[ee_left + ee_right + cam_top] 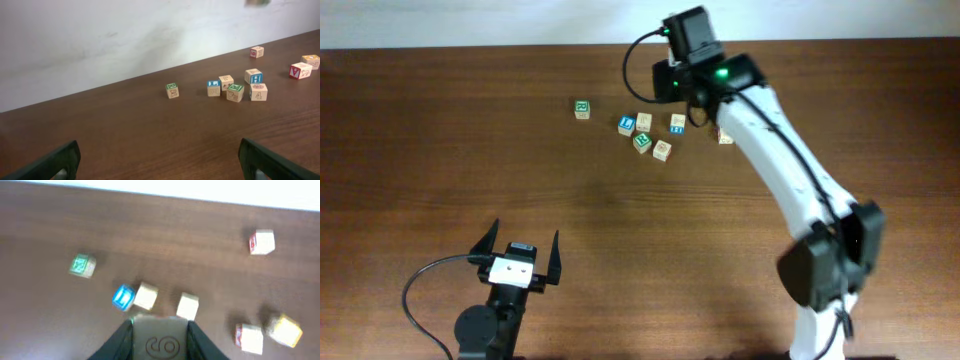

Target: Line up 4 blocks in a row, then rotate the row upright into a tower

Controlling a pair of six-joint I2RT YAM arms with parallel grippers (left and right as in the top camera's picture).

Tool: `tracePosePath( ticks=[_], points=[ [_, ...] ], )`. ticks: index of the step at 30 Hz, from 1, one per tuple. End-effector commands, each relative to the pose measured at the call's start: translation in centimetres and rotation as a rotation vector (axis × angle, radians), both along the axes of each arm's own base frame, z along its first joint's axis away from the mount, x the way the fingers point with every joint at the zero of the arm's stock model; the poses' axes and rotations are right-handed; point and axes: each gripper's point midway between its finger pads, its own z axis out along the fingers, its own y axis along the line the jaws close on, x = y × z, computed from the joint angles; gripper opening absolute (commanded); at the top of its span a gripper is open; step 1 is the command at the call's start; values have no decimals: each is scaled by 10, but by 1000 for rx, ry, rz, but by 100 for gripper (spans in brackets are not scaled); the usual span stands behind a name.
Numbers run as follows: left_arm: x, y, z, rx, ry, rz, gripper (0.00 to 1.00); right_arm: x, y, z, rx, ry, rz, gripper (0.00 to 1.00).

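Observation:
My right gripper is shut on a pale-wood block with a curled engraved mark, held above the table. Below it lie the green R block, a blue-faced cube and two plain-looking blocks. From overhead the green R block sits apart on the left, and a teal-marked block lies in the cluster. The right gripper is mostly hidden under its wrist camera there. My left gripper stands open and empty near the table's front.
Red-marked cubes and a yellow-faced cube lie to the right of the cluster. The right arm stretches across the table's right side. A pale wall runs behind the table's far edge.

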Motion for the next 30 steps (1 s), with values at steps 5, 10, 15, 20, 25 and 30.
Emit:
tracePosePath(
  ticks=[5,10,15,20,25,30],
  points=[
    [0,1,-1,13,0,4,99,-93,-3,-51,8,433,19,29],
    [0,1,-1,13,1,4,99,-139,3,-115,-56,610,13,29],
    [0,1,-1,13,0,4,99,-171,20,-167,-26,694,17,29],
    [0,1,-1,13,1,4,99,-192,18,-196,-42,744,-19,35],
    [0,1,-1,13,1,4,99,-183,25,-187,-12,719,-3,49],
    [0,1,-1,13,1,4,99,-121,30,-142,-18,486,13,58]
  ],
)
